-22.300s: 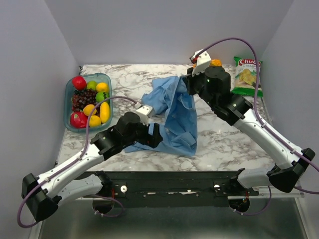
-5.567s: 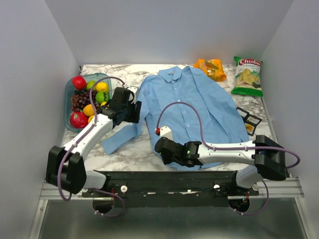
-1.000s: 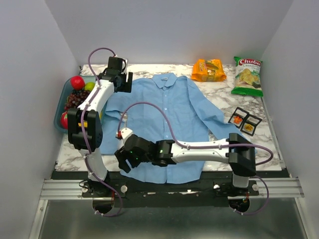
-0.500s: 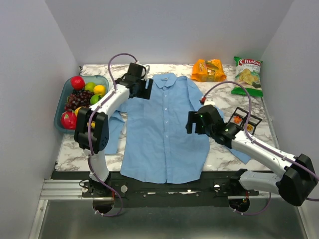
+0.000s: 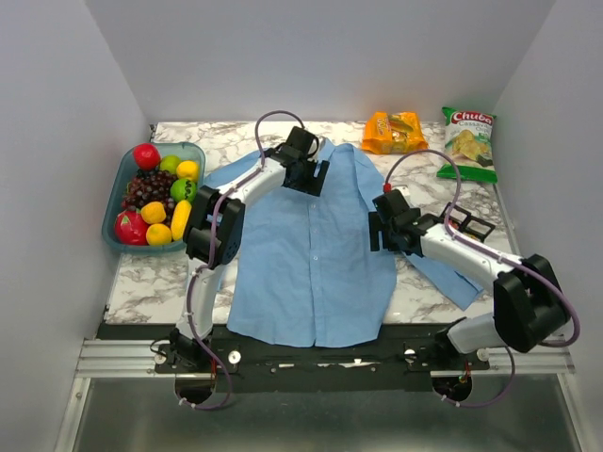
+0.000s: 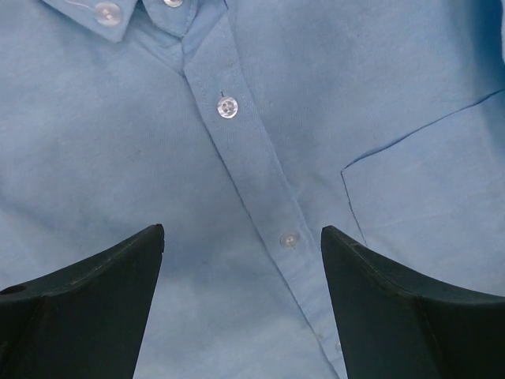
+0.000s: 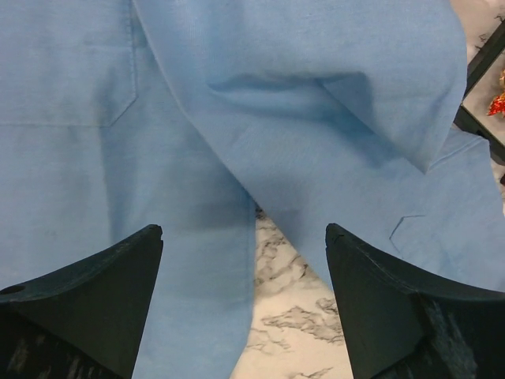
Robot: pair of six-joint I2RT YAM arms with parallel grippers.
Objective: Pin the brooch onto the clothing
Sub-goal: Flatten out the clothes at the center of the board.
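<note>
Two pincers hang over the marble counter (image 5: 419, 281), both with jaws spread wide and nothing between them. The light blue shirt (image 5: 301, 264) lies flat and front up across the middle, collar (image 5: 332, 151) toward 12 o'clock and hem toward 6.

The left pincer (image 5: 314, 177) is up at about 12 o'clock, just below the collar. From its own wrist camera, the left pincer (image 6: 241, 230) straddles the button strip: one small button (image 6: 227, 106) sits above the gap, another (image 6: 289, 238) lies right between the fingertips, and the chest pocket (image 6: 430, 205) shows off to one side. I cannot tell whether the fingers touch the cloth.

The right pincer (image 5: 380, 234) is over the shirt's edge at about 3 o'clock. Its wrist camera shows the right pincer (image 7: 243, 229) above a folded sleeve (image 7: 331, 134), with a wedge of bare marble (image 7: 280, 316) between the sleeve and the shirt body.

The brooch (image 7: 496, 104) is off the shirt, well out toward 3 o'clock: a small orange-red speck at the very edge of the right wrist view, lying in a black tray (image 7: 478, 73) just beside the sleeve and cut off by the frame. From overhead the tray (image 5: 476, 226) is partly hidden behind the right arm, and the brooch is too small to make out.

A fruit bowl (image 5: 115, 209) sits at 9 to 10 o'clock. An orange snack packet (image 5: 394, 132) and a green crisp bag (image 5: 466, 143) lie at about 1 o'clock.
</note>
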